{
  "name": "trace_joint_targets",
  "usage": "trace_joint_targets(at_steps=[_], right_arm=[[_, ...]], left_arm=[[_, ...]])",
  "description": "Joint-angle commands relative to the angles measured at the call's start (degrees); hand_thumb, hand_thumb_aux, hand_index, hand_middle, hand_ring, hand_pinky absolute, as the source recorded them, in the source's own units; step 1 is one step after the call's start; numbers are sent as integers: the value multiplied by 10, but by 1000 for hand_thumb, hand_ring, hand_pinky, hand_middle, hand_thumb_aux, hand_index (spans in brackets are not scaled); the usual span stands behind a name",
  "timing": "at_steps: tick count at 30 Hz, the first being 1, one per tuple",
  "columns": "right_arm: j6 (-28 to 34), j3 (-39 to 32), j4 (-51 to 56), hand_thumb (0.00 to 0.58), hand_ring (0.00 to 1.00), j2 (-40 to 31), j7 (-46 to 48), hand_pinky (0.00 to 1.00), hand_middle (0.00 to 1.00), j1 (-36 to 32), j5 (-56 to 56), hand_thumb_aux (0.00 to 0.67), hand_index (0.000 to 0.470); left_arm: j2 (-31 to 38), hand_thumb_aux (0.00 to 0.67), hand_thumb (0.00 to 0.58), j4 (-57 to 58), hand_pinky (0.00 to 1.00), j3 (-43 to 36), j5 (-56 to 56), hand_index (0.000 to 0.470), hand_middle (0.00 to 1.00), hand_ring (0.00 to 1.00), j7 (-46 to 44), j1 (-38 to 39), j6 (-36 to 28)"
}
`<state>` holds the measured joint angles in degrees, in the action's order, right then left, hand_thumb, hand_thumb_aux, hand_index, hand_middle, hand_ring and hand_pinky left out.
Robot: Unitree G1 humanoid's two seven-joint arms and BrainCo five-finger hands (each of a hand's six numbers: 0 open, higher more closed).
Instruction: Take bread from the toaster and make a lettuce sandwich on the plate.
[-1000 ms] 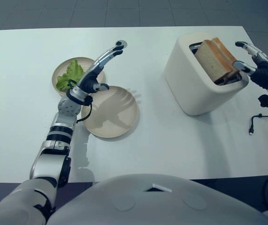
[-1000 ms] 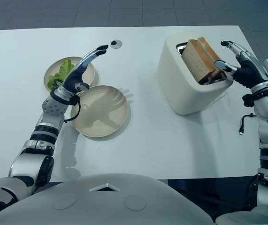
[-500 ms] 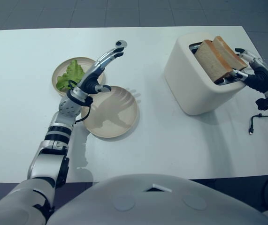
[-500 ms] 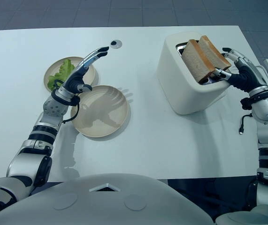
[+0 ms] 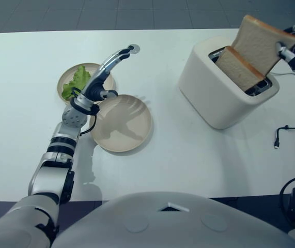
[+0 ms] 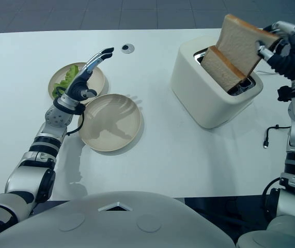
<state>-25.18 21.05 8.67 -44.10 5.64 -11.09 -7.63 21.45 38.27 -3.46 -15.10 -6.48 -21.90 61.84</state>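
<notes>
Tan square bread slice (image 6: 243, 39) is pinched in the right hand (image 6: 288, 54), up above the cream rounded toaster (image 6: 196, 98). A second slice (image 6: 219, 70) sits in the slot. The left hand (image 6: 85, 72) hovers with fingers straight, holding nothing, over two round beige plates: the bare plate (image 6: 111, 139) and the smaller plate (image 6: 98, 82) with one green lettuce leaf (image 6: 64, 82).

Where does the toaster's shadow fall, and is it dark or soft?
Left eye view: the white rounded toaster throws a soft grey shadow onto the white table, along its near side and toward the robot's right. Right eye view: the same faint shadow hugs the toaster's near edge, and the empty beige round plate has a thin one under its near rim.
</notes>
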Motion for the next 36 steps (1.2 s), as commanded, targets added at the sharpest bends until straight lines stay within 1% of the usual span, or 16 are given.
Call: trace_joint_targets(at_steps=[1,5,7,8,11,14,16,18,20,22,25,30,33,36], right_arm=[[-13,16,-1,580,1000,15,-18,1000,1000,-36,24,670,470],[-23,24,-46,580,1000,37,-11,1000,1000,-55,78,670,470],[-10,20,-93,580,1000,55,7,1000,1000,-59,140,670,470],[1,6,-118,580,1000,67,22,1000,1000,-58,172,670,470],[22,-45,-189,580,1000,103,75,1000,1000,-35,249,670,470],[58,-99,-252,580,1000,123,129,1000,1000,4,304,670,470],[91,-167,-281,580,1000,141,177,1000,1000,39,327,670,470],[115,-241,-280,580,1000,165,206,1000,1000,61,306,670,470],[131,-299,-258,580,1000,194,215,1000,1000,68,273,670,470],[139,-338,-214,580,1000,227,215,1000,1000,68,237,670,470],[129,-377,-125,580,1000,270,198,1000,1000,58,166,670,470],[105,-396,-38,580,1000,327,169,1000,1000,26,99,670,470],[88,-414,11,580,1000,342,142,1000,1000,8,35,670,470],[74,-443,32,580,1000,342,126,1000,1000,2,-34,670,470]], left_arm=[[23,0,0,15,0,10,-25,0,0,0,20,-14,-4],[55,0,0,20,0,17,-50,0,0,0,39,-11,-3],[83,0,0,21,0,29,-52,0,0,0,45,-5,-6],[96,0,0,22,0,35,-62,0,0,0,55,-3,-14],[142,0,0,26,0,42,-150,0,0,0,130,-5,-69],[178,0,0,26,0,31,-222,0,0,0,196,-7,-134],[202,0,0,25,0,14,-280,0,0,0,237,-7,-209],[215,0,0,25,0,-4,-321,0,0,0,257,-8,-272],[221,0,0,31,0,-20,-338,0,0,0,262,-8,-314],[224,0,0,54,0,-38,-350,0,0,0,266,-14,-350],[221,0,0,95,0,-72,-364,0,0,0,264,-29,-388],[218,0,0,113,0,-112,-362,0,0,0,266,-42,-402],[212,0,0,129,0,-135,-359,0,0,0,262,-47,-404],[215,0,0,120,0,-148,-349,0,0,0,252,-48,-394]])
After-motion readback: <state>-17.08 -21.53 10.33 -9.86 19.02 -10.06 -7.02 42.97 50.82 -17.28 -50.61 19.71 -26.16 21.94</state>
